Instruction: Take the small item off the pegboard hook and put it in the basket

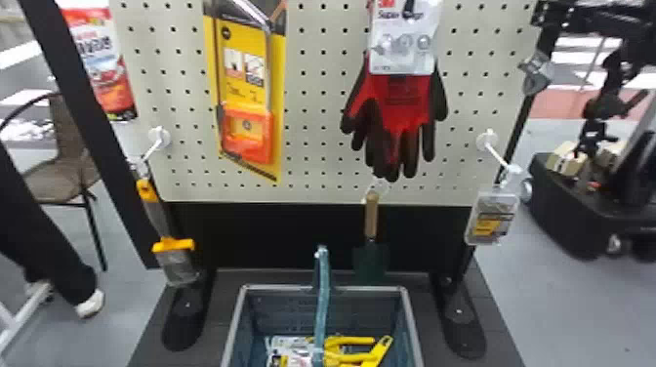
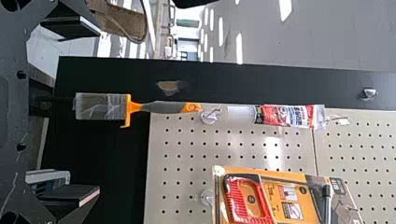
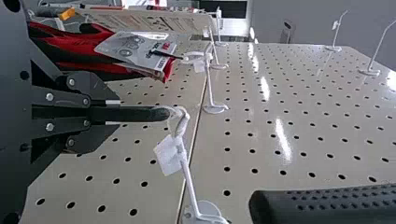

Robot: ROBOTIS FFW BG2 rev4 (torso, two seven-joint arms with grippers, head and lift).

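Observation:
My right gripper (image 1: 543, 18) is high at the right of the head view, with a grey metal tool head (image 1: 536, 73) just below it. In the right wrist view my right gripper (image 3: 114, 113) is shut on the tool's black handle (image 3: 140, 114); its looped end is still around the tip of the white hook (image 3: 189, 179). The tool's lower part is hidden there by the gripper. The basket (image 1: 412, 324) stands low in front of the pegboard (image 1: 312, 193). My left gripper (image 2: 95, 112) is open and empty in the left wrist view, with a brush (image 2: 100, 106) farther off.
Red-black gloves (image 1: 400, 107), a yellow saw package (image 1: 273, 146), a trowel (image 1: 371, 214) and a small clear pack (image 1: 493, 219) hang around the basket's approach. A dark dotted cylinder (image 3: 327, 205) lies close beside the right gripper. Yellow-handled tools (image 1: 361, 341) fill the basket's bottom.

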